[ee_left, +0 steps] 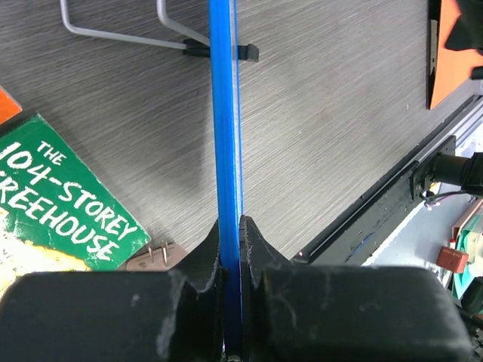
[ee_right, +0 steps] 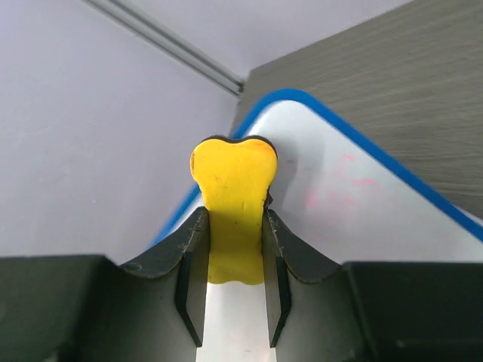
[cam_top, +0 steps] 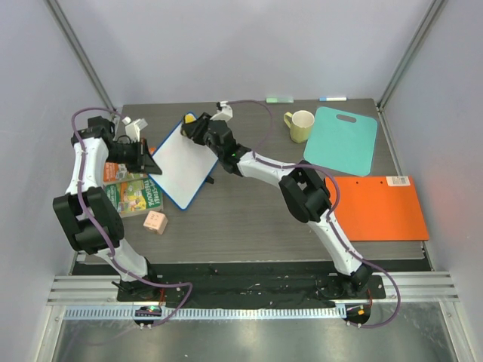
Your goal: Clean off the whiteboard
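The whiteboard (cam_top: 181, 162), white with a thin blue rim, is tilted up off the table at the back left. My left gripper (cam_top: 153, 167) is shut on its left edge; in the left wrist view the blue rim (ee_left: 225, 113) runs straight up from between the shut jaws of the gripper (ee_left: 232, 234). My right gripper (cam_top: 194, 127) is shut on a yellow eraser (ee_right: 234, 204), which presses on the board (ee_right: 362, 219) near its rounded far corner. Faint pink marks (ee_right: 339, 181) show just right of the eraser.
A yellow mug (cam_top: 300, 125) and a teal cutting board (cam_top: 342, 139) lie at the back right, and an orange folder (cam_top: 379, 207) at the right. A green book (cam_top: 134, 196) and a pink block (cam_top: 155, 222) lie under the left arm. The board's wire stand (ee_left: 121, 30) hangs behind it.
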